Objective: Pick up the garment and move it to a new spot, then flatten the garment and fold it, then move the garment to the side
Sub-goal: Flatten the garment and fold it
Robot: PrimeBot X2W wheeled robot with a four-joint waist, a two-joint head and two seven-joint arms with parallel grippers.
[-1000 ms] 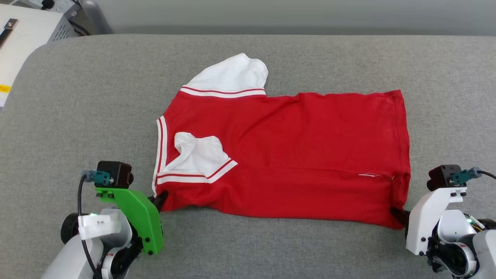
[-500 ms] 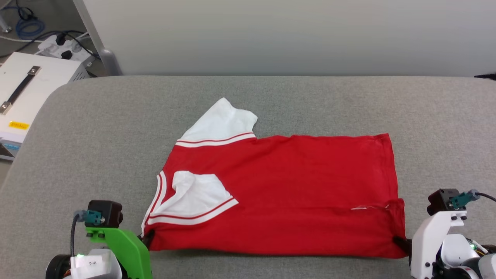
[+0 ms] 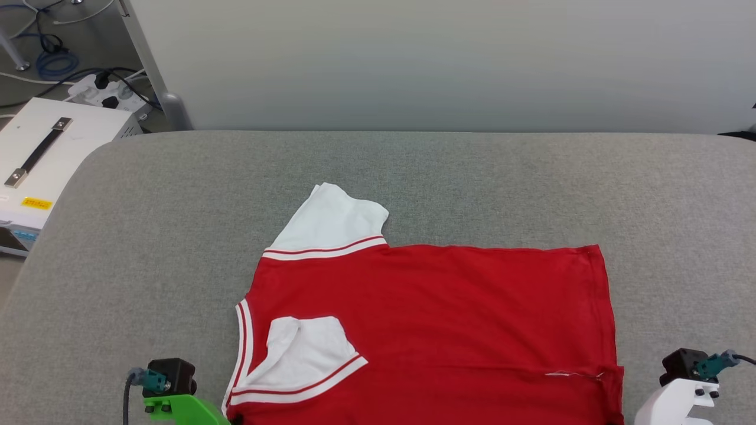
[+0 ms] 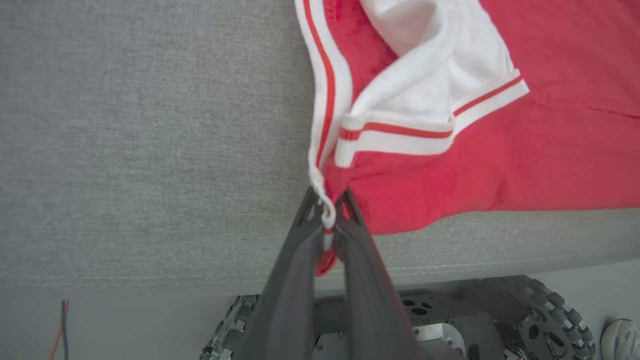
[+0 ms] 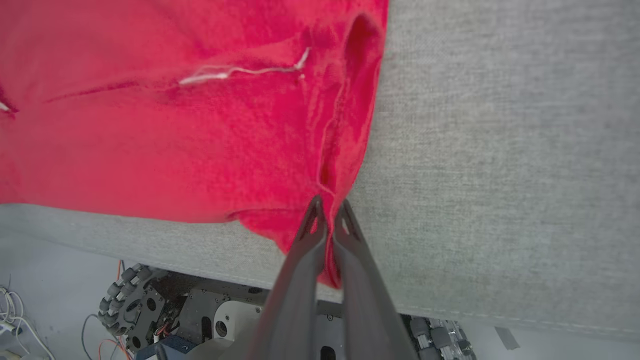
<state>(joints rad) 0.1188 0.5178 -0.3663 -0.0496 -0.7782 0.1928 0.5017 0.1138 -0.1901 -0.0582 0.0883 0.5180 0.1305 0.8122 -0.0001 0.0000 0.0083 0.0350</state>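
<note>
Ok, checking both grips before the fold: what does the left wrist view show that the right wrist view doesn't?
Left wrist view: left gripper shut on the shirt at its striped trim, white sleeve folded onto the red. Right wrist view: right gripper shut on a plain red corner, white stitching nearby. Both: shirt on the grey surface, wheeled base below its edge.

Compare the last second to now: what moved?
Head camera tilted up. The left gripper and right gripper dragged the red jersey T-shirt with white sleeves toward the near side, away from the grey padded table's far edge. Unchanged: both jaws shut on its near corners.
</note>
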